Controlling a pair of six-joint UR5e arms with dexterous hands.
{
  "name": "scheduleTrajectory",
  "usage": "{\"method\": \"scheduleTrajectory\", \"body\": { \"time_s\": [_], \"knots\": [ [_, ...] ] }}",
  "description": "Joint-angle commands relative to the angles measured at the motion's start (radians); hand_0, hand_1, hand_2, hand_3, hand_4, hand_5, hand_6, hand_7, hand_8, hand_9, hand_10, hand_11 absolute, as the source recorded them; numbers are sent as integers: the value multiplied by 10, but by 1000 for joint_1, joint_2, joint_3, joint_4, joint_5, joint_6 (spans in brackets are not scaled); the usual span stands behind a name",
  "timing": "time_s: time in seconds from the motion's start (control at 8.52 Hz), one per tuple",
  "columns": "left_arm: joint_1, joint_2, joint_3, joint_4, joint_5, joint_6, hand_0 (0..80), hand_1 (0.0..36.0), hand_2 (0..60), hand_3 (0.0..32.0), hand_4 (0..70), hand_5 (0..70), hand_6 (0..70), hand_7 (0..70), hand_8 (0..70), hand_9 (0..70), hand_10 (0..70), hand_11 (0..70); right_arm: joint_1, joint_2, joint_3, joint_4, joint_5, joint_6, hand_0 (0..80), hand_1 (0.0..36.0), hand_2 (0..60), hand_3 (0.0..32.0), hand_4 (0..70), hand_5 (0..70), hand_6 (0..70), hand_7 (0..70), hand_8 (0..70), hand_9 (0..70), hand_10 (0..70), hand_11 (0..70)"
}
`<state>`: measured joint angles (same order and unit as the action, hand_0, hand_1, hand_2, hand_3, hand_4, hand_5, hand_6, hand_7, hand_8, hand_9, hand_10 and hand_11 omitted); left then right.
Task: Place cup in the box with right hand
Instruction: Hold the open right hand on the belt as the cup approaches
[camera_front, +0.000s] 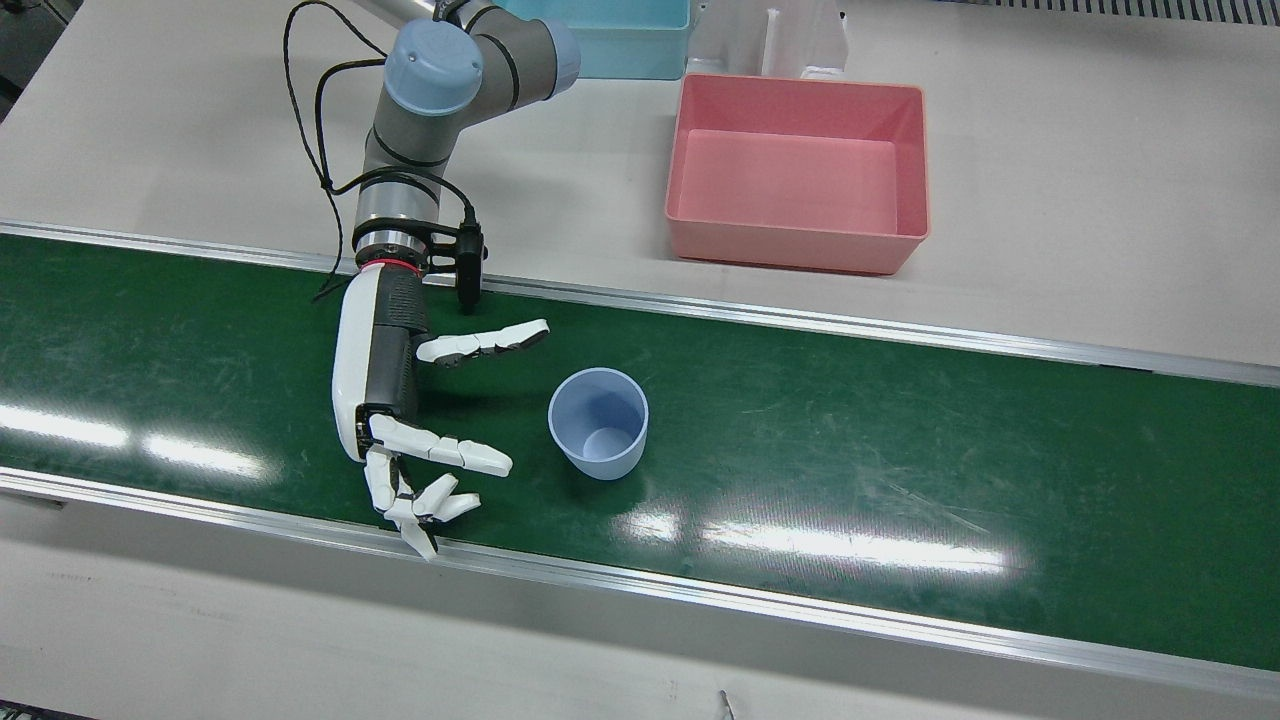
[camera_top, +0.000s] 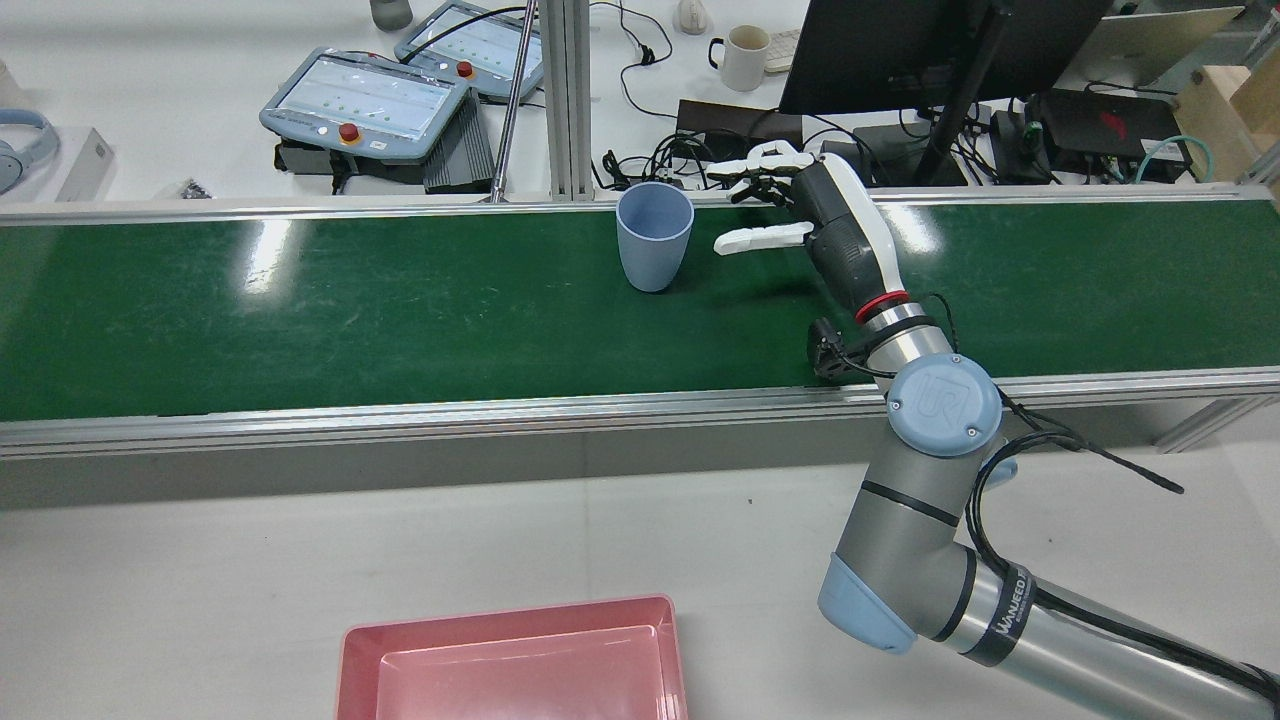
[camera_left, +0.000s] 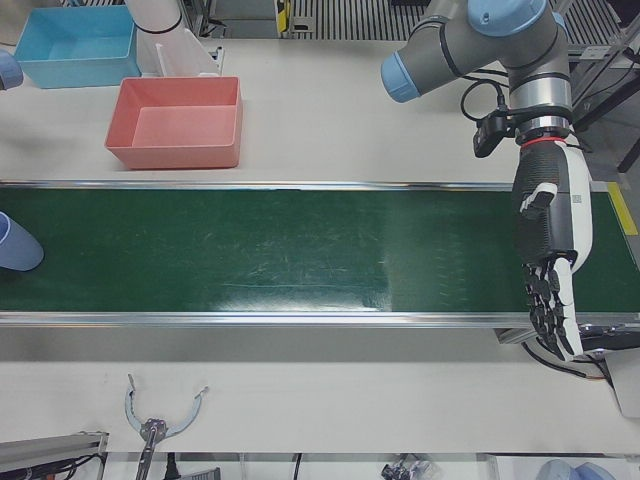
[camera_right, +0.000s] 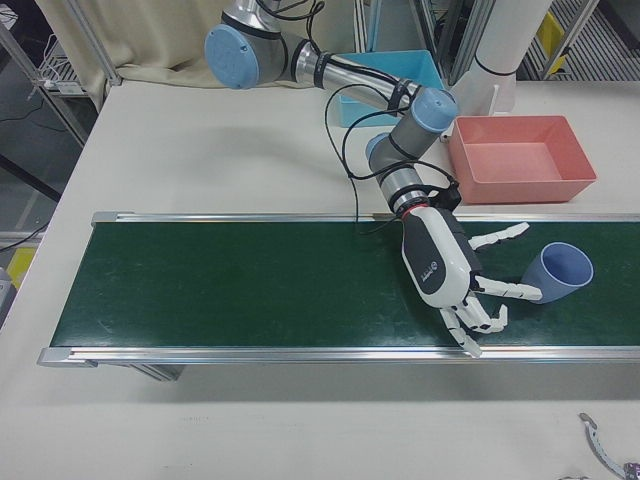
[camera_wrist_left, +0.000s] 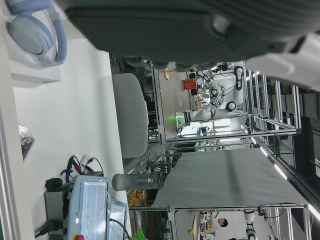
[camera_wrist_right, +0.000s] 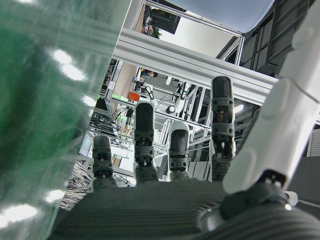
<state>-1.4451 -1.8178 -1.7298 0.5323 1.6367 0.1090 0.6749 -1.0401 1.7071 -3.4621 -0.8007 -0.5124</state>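
Note:
A light blue cup (camera_front: 598, 422) stands upright on the green belt (camera_front: 900, 450), also seen in the rear view (camera_top: 654, 238) and the right-front view (camera_right: 560, 272). My right hand (camera_front: 420, 420) lies low over the belt just beside the cup, open, with its thumb and fingers spread toward the cup and a small gap between them and it. The empty pink box (camera_front: 797, 185) sits on the table behind the belt. My left hand (camera_left: 550, 260) hangs open over the belt's far end, fingers pointing down, holding nothing.
A blue bin (camera_front: 620, 35) sits behind the pink box next to a white pedestal (camera_front: 775, 40). Aluminium rails (camera_front: 800, 320) run along both edges of the belt. Beyond the belt in the rear view are teach pendants (camera_top: 370, 100), a mug (camera_top: 742, 55) and cables.

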Motion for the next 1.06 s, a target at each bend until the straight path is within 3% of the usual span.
{"method": "scheduleTrajectory", "body": {
  "time_s": [0.0,0.47,0.7,0.94],
  "knots": [
    [0,0,1,0,0,0,0,0,0,0,0,0,0,0,0,0,0,0,0,-1,0,-2,-3,0,530,116,0,212,393,70,135,700,293,424,126,183],
    [-1,0,-1,0,0,0,0,0,0,0,0,0,0,0,0,0,0,0,0,-11,-1,-2,-12,2,549,135,0,314,289,81,120,700,294,420,122,181],
    [0,0,1,0,0,0,0,0,0,0,0,0,0,0,0,0,0,0,2,-17,3,-2,-12,6,533,119,0,320,258,77,111,689,290,415,120,177],
    [0,0,-1,0,0,0,0,0,0,0,0,0,0,0,0,0,0,0,3,-27,9,-2,-12,11,531,112,0,320,289,75,122,700,290,422,128,189]
  ]
}}
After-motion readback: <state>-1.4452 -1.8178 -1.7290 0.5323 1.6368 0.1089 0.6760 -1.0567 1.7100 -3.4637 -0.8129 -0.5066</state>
